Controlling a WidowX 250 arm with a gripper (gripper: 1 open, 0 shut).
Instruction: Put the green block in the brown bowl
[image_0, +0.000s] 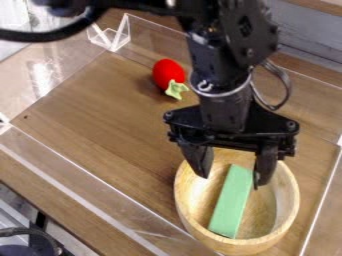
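Gripper (233, 170) jaws spread wide, holding nothing. Green block (231, 201) lies just below fingertips, inside brown bowl (191, 207). Red toy (167, 72) behind gripper.

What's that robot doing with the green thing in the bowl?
A black robot arm is hanging over the brown bowl, and the green block is lying inside it, leaning against the bowl's side. The end effector is open just above the block, with a finger on each side, not squeezing it. A red strawberry toy sits on the wooden table behind.
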